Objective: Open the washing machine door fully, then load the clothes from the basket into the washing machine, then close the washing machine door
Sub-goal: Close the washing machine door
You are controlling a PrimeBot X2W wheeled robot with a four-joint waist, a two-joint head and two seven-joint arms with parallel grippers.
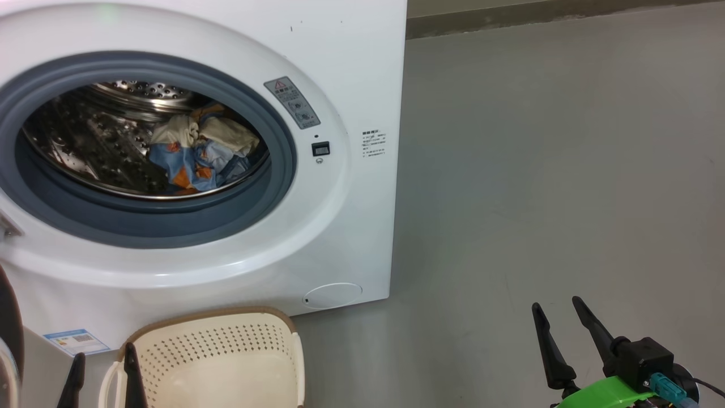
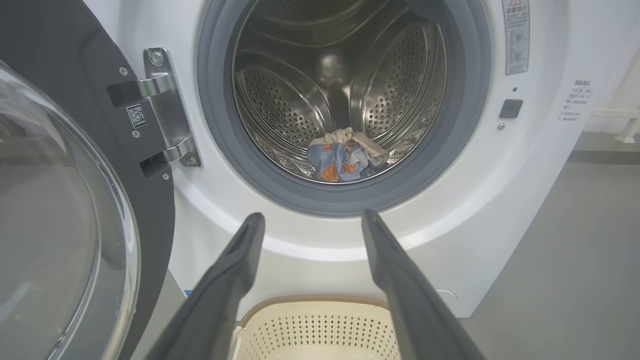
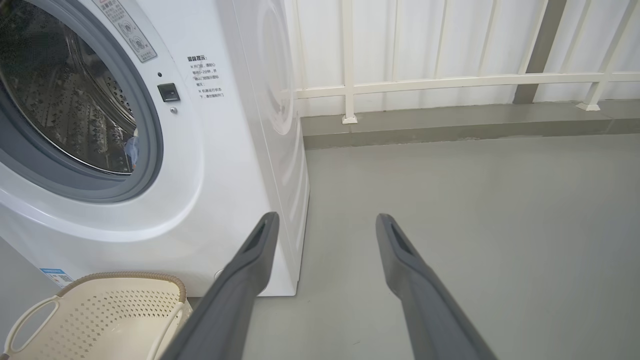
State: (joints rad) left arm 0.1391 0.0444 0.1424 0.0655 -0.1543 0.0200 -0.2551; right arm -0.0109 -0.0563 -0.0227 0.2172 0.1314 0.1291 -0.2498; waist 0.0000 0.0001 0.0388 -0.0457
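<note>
Grey floor [image 1: 538, 170]; clothes [image 1: 198, 153] in drum [image 1: 85, 141], basket [image 1: 226, 345] looks empty, so loading done. My left pincer [image 2: 313, 216], right pincer [image 1: 555, 302] spread, empty. Next: swing door [image 2: 50, 210] shut.

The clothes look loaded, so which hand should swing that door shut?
Probably the left. The open door hangs at the left, close beside the left hand; the right hand sits over floor past the machine's other side.

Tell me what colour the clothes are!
The clothes are light blue with orange prints, plus cream, clearest in the head view.
</note>
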